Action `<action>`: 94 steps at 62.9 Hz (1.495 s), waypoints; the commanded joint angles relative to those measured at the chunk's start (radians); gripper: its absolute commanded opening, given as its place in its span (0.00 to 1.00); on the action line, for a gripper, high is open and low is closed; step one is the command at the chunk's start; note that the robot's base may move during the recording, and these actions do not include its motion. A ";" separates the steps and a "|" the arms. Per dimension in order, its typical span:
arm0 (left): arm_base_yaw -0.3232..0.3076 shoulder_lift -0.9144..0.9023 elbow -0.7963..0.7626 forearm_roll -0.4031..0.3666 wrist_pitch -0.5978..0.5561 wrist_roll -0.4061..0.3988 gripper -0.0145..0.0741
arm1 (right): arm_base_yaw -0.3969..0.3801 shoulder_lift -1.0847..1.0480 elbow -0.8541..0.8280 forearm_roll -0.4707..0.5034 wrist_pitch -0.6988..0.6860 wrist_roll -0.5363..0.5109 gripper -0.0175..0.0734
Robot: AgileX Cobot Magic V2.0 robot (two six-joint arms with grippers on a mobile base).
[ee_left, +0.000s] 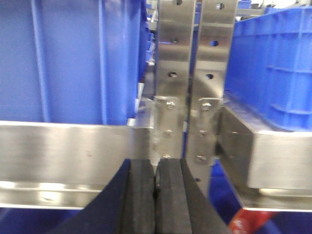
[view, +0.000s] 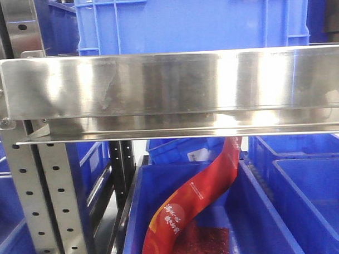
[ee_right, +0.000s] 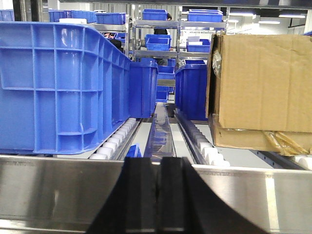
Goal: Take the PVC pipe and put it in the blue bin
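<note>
Pipe not visible in any view. Left claw and right claw both pressed together, empty, facing the stainless steel shelf rail. Recommend locating the PVC pipe among the blue plastic bins before parting either claw.

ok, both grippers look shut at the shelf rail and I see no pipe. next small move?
Probably raise or re-aim the view to search before reaching. No PVC pipe shows in any view. The left gripper and right gripper are shut with nothing between them, facing the steel rail. The front view shows only a red packet in a blue bin.
</note>
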 commanded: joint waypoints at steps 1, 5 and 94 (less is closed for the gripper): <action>0.002 -0.003 0.023 0.023 -0.068 -0.006 0.04 | 0.001 -0.002 0.000 -0.006 -0.018 0.001 0.02; 0.002 -0.003 0.039 0.023 -0.106 -0.006 0.04 | 0.001 -0.002 0.000 -0.006 -0.018 0.001 0.02; 0.002 -0.003 0.161 0.041 -0.314 -0.006 0.04 | 0.001 -0.002 0.000 -0.006 -0.018 0.001 0.02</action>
